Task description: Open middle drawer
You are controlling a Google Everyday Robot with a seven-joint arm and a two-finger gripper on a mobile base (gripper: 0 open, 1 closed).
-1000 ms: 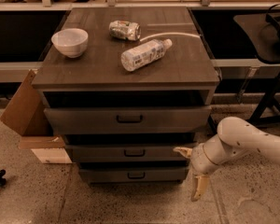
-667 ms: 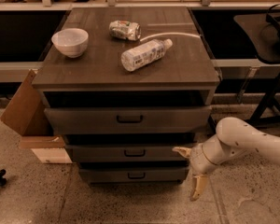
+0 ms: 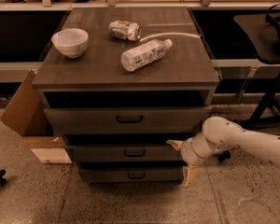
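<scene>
The middle drawer [image 3: 107, 153] is a low, wide, dark wood-grain front with a small black bar handle [image 3: 134, 152]. It sits between the taller top drawer [image 3: 84, 120] and the bottom drawer [image 3: 107, 175]. My gripper [image 3: 183, 160] is at the right end of the drawer fronts and is open and empty. Its upper finger [image 3: 175, 144] is at the top right corner of the middle drawer. Its lower finger [image 3: 190, 176] hangs by the right end of the bottom drawer. The gripper is well to the right of the handle.
On the cabinet top [image 3: 93, 73] are a white bowl [image 3: 70, 42], a crushed can [image 3: 124, 30], a lying plastic bottle [image 3: 143, 55] and a white cable [image 3: 172, 34]. A cardboard box [image 3: 25, 111] stands to the left. Black stand legs [image 3: 270, 97] are to the right.
My arm and gripper have shifted a little left and down, closer to the right end of the drawer fronts. The drawers and the tabletop objects have not moved.
</scene>
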